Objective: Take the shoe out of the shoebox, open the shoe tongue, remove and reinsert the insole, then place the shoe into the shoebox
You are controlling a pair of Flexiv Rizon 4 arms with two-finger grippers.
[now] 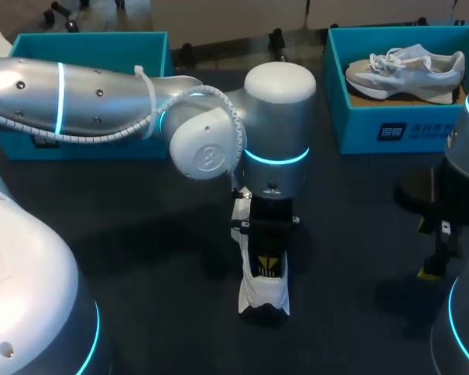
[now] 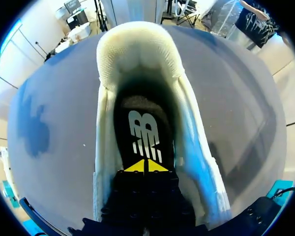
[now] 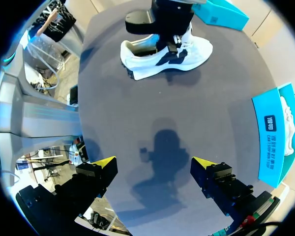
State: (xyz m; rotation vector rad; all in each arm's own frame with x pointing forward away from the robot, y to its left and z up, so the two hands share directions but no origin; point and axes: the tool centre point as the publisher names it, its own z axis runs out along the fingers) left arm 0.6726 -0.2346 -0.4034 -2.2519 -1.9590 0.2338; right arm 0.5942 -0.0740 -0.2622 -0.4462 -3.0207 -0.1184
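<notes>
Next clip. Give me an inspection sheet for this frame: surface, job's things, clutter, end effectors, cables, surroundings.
Surface: dark table, nothing spilled.
Job's things: white shoe standing on its sole mid-table, black insole inside it; left box partly behind the left arm, contents hidden; right box holds a second shoe.
Clutter: nothing seen.
End effectors: left end effector down inside the shoe, tips together over the insole, grip on it unclear; right end effector open, holding nothing, above the table.
Cables: white cable along the left arm.
Surroundings: room with equipment and a person beyond the table.
</notes>
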